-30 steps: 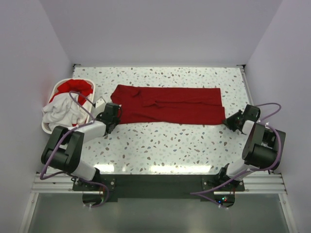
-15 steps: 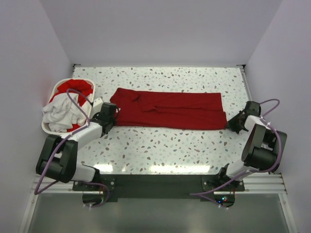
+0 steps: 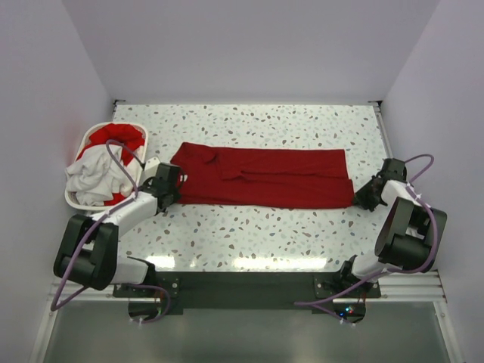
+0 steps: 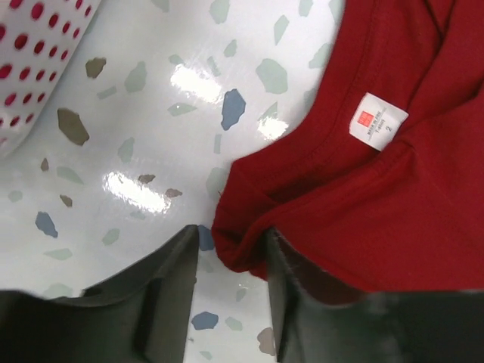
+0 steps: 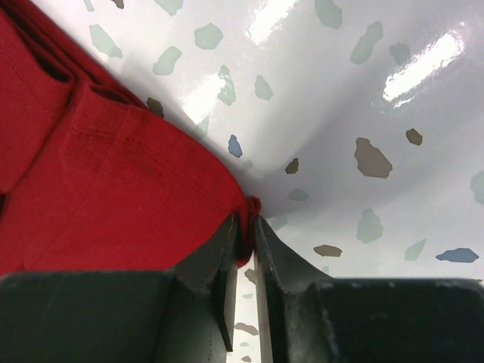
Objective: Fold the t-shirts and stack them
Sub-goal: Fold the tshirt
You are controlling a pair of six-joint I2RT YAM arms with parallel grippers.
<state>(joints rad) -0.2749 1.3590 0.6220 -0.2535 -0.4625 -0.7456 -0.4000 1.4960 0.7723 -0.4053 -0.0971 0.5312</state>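
Observation:
A deep red t-shirt [image 3: 265, 178] lies folded into a long band across the middle of the table. Its white neck label [image 4: 378, 119] shows in the left wrist view. My left gripper [image 3: 175, 181] sits at the band's left end. Its jaws stand open [image 4: 232, 238], with a bunched edge of the shirt [image 4: 340, 204] lying loose between them. My right gripper [image 3: 361, 195] is at the band's right near corner, shut [image 5: 248, 223] on a small pinch of the red cloth [image 5: 113, 189]. More t-shirts sit in the basket, a white one [image 3: 89, 178] and a red one [image 3: 117, 136].
The white plastic laundry basket [image 3: 79, 144] stands at the table's left edge, close behind my left arm; its perforated wall [image 4: 38, 53] shows in the left wrist view. White walls enclose the speckled table [image 3: 249, 227] on three sides.
The red t-shirt has been drawn out straighter and flatter. My left gripper's jaws have opened, freeing the shirt's left end. The right gripper has shifted slightly right, still gripping the corner.

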